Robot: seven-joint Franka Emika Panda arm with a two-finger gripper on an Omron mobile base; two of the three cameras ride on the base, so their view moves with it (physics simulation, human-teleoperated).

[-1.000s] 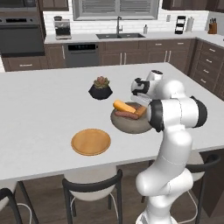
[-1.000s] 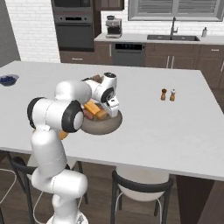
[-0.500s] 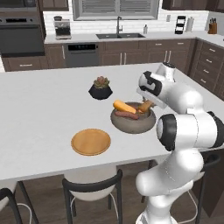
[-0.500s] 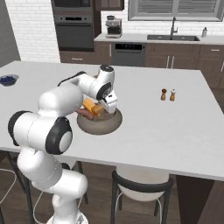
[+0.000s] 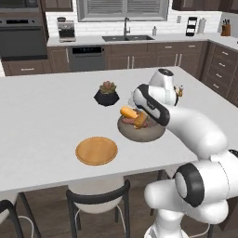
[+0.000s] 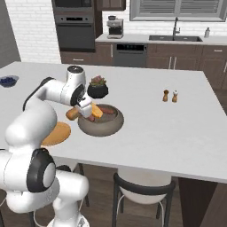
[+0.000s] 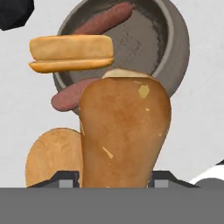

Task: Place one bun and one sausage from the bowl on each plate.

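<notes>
The grey-brown bowl [image 5: 153, 135] [image 6: 113, 124] [image 7: 177, 39] stands mid-counter. It holds an orange bun [image 5: 128, 112] [image 6: 97, 112] [image 7: 72, 53] and two sausages [image 7: 105, 19]. My gripper [image 6: 80, 108] [image 7: 113, 177] is shut on a second, browner bun [image 5: 141, 121] [image 6: 72, 113] [image 7: 124, 135]. This bun hangs over the bowl's rim on the side facing the wooden plate [image 5: 96, 150] [image 6: 57, 133] [image 7: 52, 155]. The arm hides the fingers in the left base view.
A dark pot with a plant [image 5: 107, 94] [image 6: 97, 88] stands just behind the bowl. Salt and pepper shakers [image 6: 170, 95] are to the right. A small bowl of berries [image 6: 8, 80] sits at the far left. Stools stand under the counter's front edge.
The arm has stretched out lower over the counter. The gripper has carried the brown bun from inside the bowl to its rim, toward the wooden plate.
</notes>
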